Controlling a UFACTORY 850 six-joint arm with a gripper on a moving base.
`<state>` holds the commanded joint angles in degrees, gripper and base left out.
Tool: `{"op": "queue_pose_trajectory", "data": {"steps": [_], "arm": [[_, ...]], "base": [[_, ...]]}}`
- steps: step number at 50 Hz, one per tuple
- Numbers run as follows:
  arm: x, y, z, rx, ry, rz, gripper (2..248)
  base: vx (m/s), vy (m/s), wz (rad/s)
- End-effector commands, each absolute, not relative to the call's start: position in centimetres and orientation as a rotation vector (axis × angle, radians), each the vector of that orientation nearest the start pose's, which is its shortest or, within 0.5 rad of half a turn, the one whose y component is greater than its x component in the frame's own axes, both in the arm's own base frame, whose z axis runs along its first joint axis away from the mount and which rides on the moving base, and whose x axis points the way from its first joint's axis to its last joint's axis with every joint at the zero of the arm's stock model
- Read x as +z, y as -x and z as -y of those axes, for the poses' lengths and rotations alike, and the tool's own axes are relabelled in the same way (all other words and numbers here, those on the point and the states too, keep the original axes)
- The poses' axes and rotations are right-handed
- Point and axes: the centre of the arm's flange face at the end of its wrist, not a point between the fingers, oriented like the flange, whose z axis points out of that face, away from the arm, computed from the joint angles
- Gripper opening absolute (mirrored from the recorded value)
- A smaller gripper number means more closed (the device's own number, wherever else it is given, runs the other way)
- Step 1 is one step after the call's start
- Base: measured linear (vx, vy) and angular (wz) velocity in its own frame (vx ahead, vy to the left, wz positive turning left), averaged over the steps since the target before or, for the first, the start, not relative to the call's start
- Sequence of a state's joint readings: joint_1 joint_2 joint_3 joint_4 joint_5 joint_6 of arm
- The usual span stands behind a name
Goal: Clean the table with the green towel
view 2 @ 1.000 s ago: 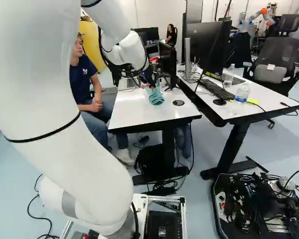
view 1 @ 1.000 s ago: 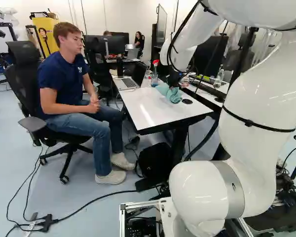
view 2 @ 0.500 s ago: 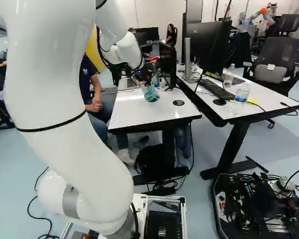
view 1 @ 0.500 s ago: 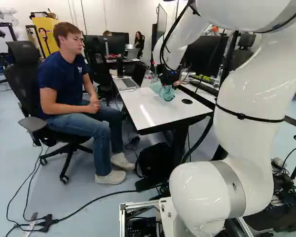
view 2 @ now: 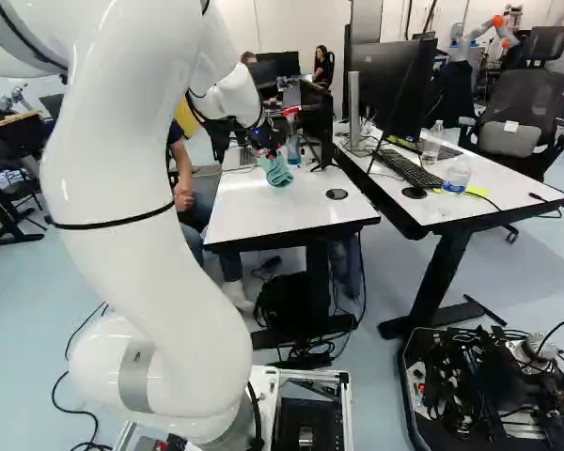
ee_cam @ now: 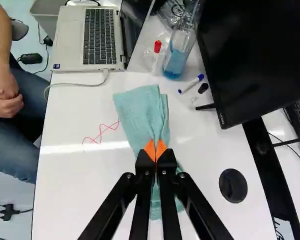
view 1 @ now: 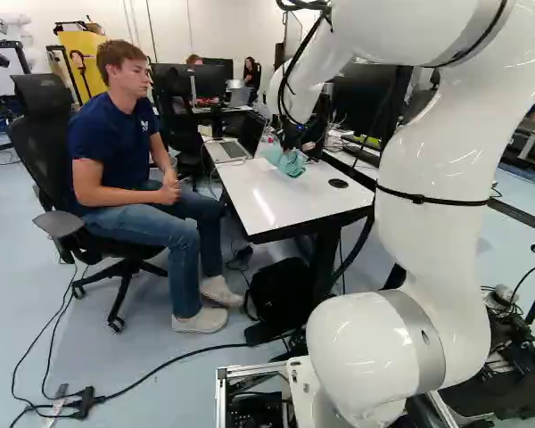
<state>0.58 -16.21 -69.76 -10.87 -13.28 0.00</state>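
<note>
Left base view: a soft green cloth towel, upper centre of frame, over the white rectangular tabletop. Right base view: the towel again, upper centre. Wrist view: the black, orange-padded tool is clamped on the towel's bunched middle, presumably freeing its ends to wipe the red scribble. Counted: one towel, one scribble, three capped markers.

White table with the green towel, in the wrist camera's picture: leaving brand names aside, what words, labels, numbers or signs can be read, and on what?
None can be read.
Red scribble on the white table: crossing lines, no word or number.
Blue sticker on the silver laptop: too small to read.
Its black keys: too small.
White marker with blue cap: any print too small.
</note>
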Motion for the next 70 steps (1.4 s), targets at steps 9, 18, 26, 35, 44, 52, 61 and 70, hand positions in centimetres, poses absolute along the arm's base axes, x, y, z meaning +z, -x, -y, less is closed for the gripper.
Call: {"op": "queue_pose_trajectory", "data": {"steps": [9,18,26,35,44,52,61,70], "arm": [[53.7,-60.9,-0.7,-1.12,3.027,0.284,21],[53.5,-61.1,-0.8,-1.116,3.028,0.287,21],[52.6,-61.7,-0.8,-1.096,3.033,0.288,21],[51.4,-62.9,-1.0,-1.077,3.039,0.291,21],[50.2,-64.3,-1.1,-1.06,3.043,0.295,21],[49.1,-65.2,-1.2,-1.042,3.048,0.297,21],[47.9,-66.1,-1.2,-1.022,3.054,0.298,21],[46.6,-66.9,-1.2,-1.002,3.059,0.298,21]], "base": [[0.0,0.0,0.0],[0.0,0.0,0.0],[0.0,0.0,0.0],[0.0,0.0,0.0],[0.0,0.0,0.0],[0.0,0.0,0.0],[0.0,0.0,0.0],[0.0,0.0,0.0]]}}
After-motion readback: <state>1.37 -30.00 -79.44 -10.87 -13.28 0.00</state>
